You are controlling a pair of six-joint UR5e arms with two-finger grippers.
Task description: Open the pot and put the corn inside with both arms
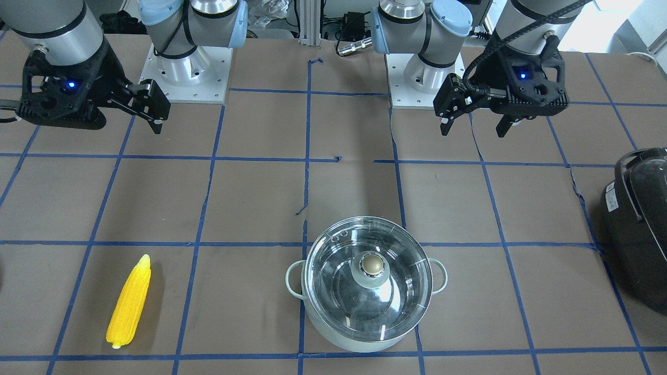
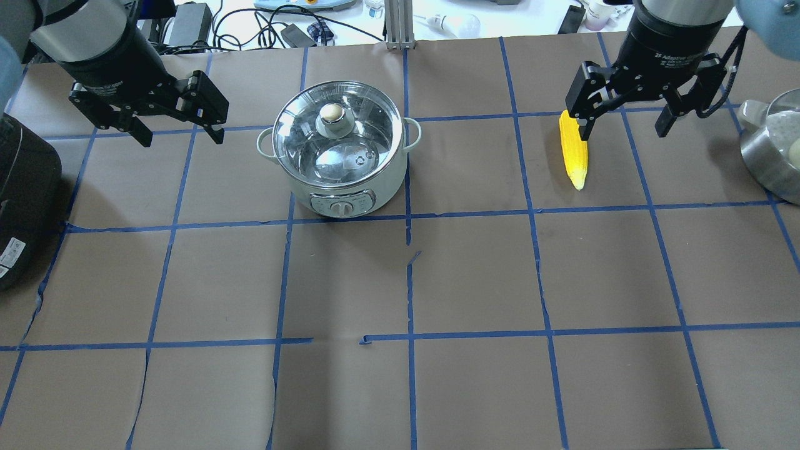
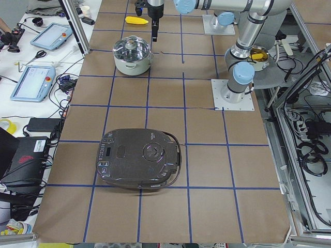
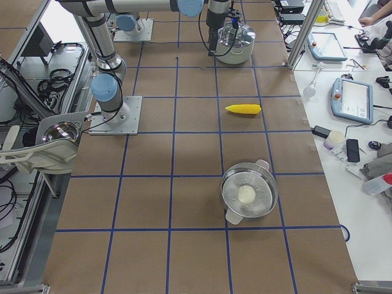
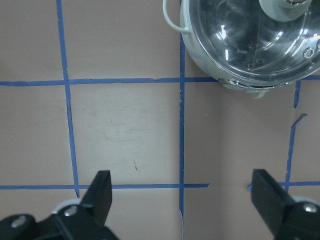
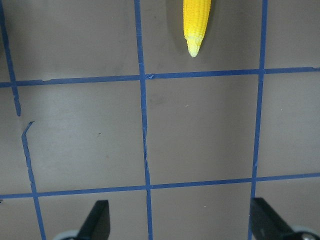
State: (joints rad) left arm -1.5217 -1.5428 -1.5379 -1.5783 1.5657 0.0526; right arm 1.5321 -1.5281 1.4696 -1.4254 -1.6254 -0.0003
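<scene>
The pale mint-green pot [image 2: 382, 186] stands on the table with its clear glass lid [image 2: 356, 153] on and the knob [image 2: 331, 114] on top. It also shows in the front view [image 1: 359, 344] and at the top right of the left wrist view [image 5: 200, 47]. The yellow corn [image 2: 574, 150] lies flat on the table to the pot's right, also seen in the front view [image 1: 129, 303] and the right wrist view [image 6: 196, 20]. My left gripper [image 2: 181, 139] hangs open and empty beside the pot's left. My right gripper [image 2: 624, 132] hangs open and empty above the table, just right of the corn.
A black appliance with a handle [image 2: 22, 200] sits at the table's left edge. A steel pot without a lid [image 2: 775, 156] stands at the right edge. Blue tape lines grid the brown table [image 2: 475, 269]. Cables and devices lie beyond the far edge.
</scene>
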